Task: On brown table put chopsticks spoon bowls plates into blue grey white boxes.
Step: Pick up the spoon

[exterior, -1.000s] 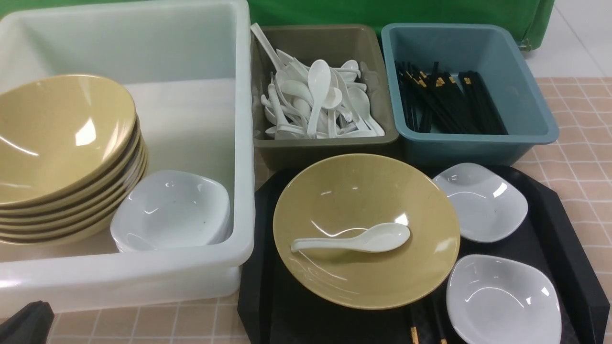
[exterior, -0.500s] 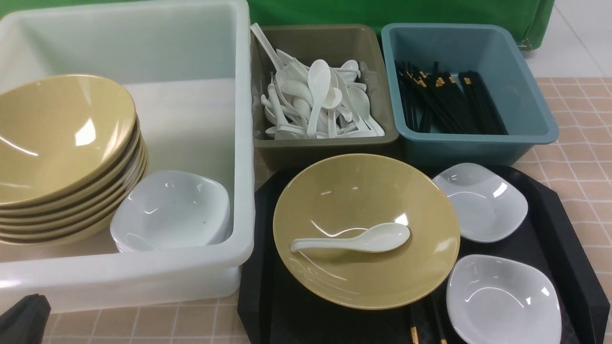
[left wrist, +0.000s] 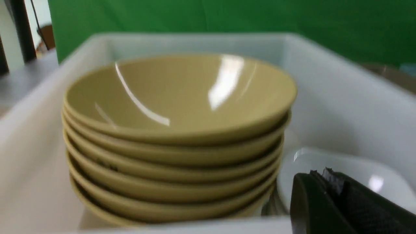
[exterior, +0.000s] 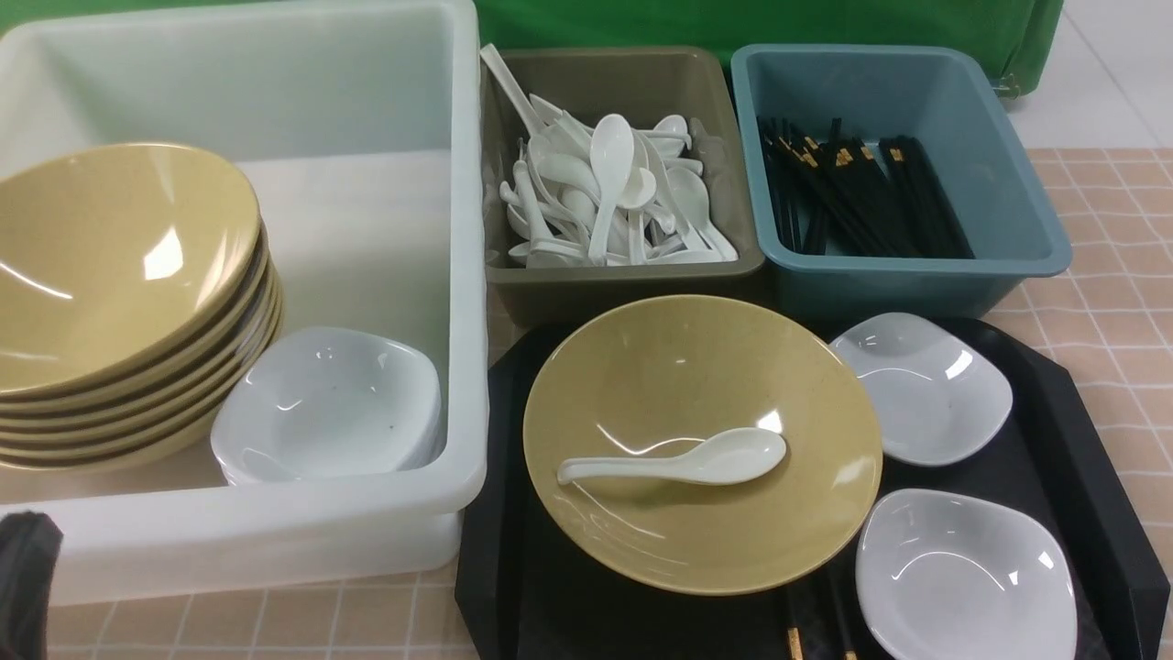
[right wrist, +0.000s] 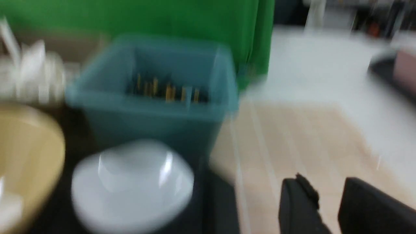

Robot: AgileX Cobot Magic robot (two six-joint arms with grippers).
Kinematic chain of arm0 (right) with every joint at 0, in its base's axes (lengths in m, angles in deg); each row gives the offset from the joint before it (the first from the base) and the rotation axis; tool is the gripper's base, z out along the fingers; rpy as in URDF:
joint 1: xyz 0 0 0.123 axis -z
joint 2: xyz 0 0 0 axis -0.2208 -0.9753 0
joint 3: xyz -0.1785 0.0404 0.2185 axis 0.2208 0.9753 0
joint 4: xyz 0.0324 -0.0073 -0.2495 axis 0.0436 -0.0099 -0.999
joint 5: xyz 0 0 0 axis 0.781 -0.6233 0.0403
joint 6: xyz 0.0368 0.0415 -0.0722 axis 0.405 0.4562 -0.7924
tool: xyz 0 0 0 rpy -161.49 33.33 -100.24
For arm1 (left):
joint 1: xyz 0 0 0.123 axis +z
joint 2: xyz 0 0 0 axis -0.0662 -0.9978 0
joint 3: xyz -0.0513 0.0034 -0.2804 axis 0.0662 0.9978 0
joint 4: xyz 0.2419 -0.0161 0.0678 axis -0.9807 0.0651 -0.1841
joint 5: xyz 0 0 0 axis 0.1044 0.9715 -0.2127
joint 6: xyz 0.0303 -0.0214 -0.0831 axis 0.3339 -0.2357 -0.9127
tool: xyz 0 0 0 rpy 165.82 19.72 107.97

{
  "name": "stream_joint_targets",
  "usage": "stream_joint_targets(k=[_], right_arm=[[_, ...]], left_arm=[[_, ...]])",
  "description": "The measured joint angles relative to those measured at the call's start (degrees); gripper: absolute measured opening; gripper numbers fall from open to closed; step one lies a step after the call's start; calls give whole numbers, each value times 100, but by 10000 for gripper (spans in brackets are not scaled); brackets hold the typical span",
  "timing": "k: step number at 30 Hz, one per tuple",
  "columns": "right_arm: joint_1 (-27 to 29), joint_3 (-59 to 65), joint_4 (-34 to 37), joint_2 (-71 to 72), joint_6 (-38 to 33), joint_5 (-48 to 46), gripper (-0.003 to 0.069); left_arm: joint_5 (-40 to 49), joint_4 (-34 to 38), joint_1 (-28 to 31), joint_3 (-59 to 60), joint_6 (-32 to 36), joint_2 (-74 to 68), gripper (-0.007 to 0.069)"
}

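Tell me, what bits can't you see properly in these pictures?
- Chopsticks on the black tray: front view, mostly hidden under the yellow bowl and cut by the bottom edge.
- White plates in the white box: front view, the top one hides how many lie beneath.
- Blue box: right wrist view, blurred; its contents are just gold smears.
- Left tool: left wrist view, cut off by the corner.
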Motion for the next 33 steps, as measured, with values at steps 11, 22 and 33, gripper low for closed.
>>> stream_joint_targets(k=[11, 22, 33], right_arm=[[0, 0, 24, 0, 2093, 4121, 236], [0, -1492, 179, -259, 1956, 1966, 100], [0, -2737, 174, -2393, 711, -1590, 38]], left_arm=[[-4293, 86, 0, 0, -100, 0, 5], [-2124, 512, 0, -2154, -751, -472, 5], [1028, 281, -720, -4575, -809, -4084, 5]])
